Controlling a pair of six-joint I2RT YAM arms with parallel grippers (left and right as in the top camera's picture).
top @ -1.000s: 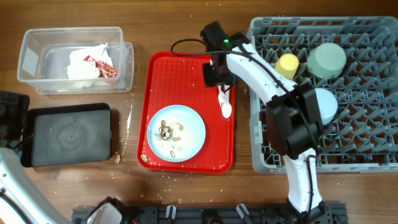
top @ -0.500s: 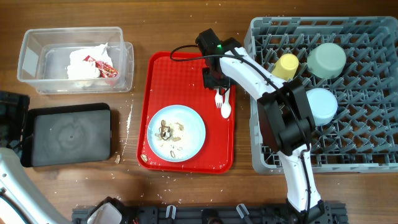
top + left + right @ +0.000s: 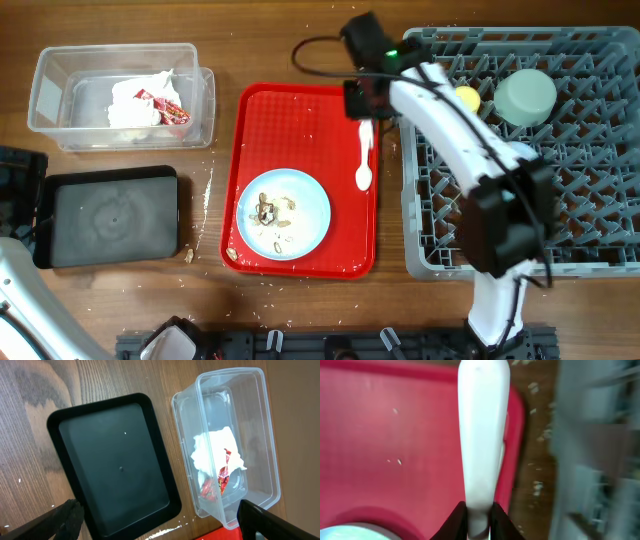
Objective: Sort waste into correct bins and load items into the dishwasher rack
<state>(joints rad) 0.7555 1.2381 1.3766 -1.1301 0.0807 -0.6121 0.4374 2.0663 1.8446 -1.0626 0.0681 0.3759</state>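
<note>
Change of state, left to right: the left end effector [image 3: 162, 522] stands wide open as before, holding nothing, above the shallow black rectangular tray [image 3: 115, 460] and the clear plastic rectangular tub [image 3: 250, 420]. The right end effector [image 3: 479, 520] has narrowed from a half-open stance and now clamps the handle of the white plastic fork [image 3: 363, 165]. It has also shifted towards the large grey plastic dishwasher rack [image 3: 580, 240]. The spoon bowl rests just inside the right edge of the flat red serving tray [image 3: 290, 125]. The white fork seen beside the spoon a moment earlier is in the right end effector now.

Meaning for the task: the fork pick appears complete, and transfer into the rack is judged the step in hand.

Materials:
- **Tub:** thin and transparent, containing a crumpled white paper napkin [image 3: 135, 100] and a glossy red printed snack wrapper [image 3: 168, 108].
- **Black tray:** matt and bare.
- **Round light blue plate [image 3: 310, 225]:** smooth, carrying brownish food scraps [image 3: 270, 212].
- **Rack:** a rigid grid of upright pegs holding a small yellow cup [image 3: 466, 97] and a pale green bowl [image 3: 526, 96].
</note>
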